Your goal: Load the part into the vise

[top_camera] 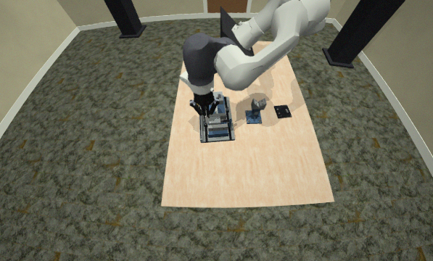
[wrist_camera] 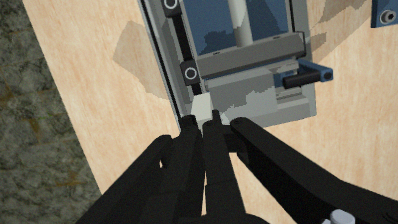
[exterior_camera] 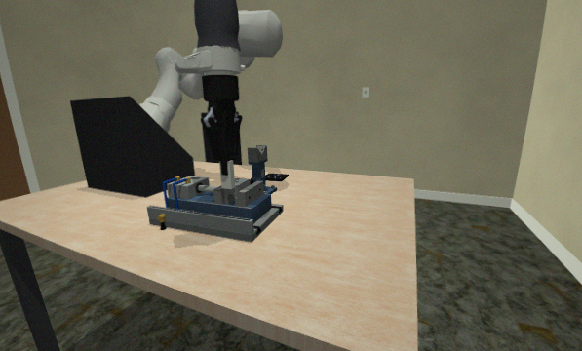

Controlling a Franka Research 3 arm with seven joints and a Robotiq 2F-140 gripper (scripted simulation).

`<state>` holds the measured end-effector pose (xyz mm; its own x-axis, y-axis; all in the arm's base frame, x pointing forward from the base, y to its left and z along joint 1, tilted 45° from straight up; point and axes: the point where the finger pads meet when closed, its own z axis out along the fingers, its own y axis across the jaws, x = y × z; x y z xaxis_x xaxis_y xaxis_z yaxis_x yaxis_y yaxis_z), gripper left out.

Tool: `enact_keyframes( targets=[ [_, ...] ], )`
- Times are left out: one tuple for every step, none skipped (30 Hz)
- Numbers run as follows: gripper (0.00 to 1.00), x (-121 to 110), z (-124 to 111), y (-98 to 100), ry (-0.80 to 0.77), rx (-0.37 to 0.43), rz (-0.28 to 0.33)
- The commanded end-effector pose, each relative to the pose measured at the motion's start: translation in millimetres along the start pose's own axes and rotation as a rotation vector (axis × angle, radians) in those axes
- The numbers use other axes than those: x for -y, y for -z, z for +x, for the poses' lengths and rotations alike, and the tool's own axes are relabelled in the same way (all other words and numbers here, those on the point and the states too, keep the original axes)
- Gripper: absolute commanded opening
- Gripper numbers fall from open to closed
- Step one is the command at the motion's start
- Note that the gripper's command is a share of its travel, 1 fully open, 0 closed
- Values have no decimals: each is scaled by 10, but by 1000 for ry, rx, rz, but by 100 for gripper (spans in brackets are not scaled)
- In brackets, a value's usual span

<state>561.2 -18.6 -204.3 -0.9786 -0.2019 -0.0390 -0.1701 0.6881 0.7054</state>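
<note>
The vise [top_camera: 217, 119] stands on the table's left half and also shows in the exterior view [exterior_camera: 217, 207]. In the wrist view the moving jaw [wrist_camera: 250, 52] sits on the cylinder rod and the fixed jaw [wrist_camera: 270, 110] lies nearer to me. The pale grey part [wrist_camera: 235, 97] lies between the jaws, partly in shadow. Its light end [wrist_camera: 202, 107] shows just beyond my fingertips. The black work stop rod [wrist_camera: 300, 78] is at the part's other end. My gripper [wrist_camera: 205, 106] [top_camera: 205, 114] is shut, empty, and low at the vise's left side. I cannot tell whether it touches the part.
The V-block [top_camera: 257, 106] on its blue base stands right of the vise. The black infeed plate [top_camera: 282, 112] lies further right, with nothing on it. A large black wedge-shaped box [exterior_camera: 125, 146] stands behind the vise.
</note>
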Motion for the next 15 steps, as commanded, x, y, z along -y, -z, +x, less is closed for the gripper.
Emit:
enact_keyframes(
  targets=[
    [0, -34, -23, -8, 5, 3, -1],
    [0, -37, -23, -8, 5, 3, -1],
    [0, -40, -23, -8, 5, 3, -1],
    [0, -43, -23, -8, 5, 3, -1],
    [0, -43, -23, -8, 5, 3, -1],
    [0, -43, -23, -8, 5, 3, -1],
    [0, -46, -23, -8, 5, 3, -1],
    [0, -50, -23, -8, 5, 3, -1],
    [0, -53, -23, -8, 5, 3, -1],
    [0, -56, -23, -8, 5, 3, -1],
    [0, -59, -23, -8, 5, 3, -1],
    [0, -62, -23, -8, 5, 3, -1],
    [0, -65, -23, -8, 5, 3, -1],
    [0, -68, -23, -8, 5, 3, -1],
    [0, -71, -23, -8, 5, 3, -1]
  ],
)
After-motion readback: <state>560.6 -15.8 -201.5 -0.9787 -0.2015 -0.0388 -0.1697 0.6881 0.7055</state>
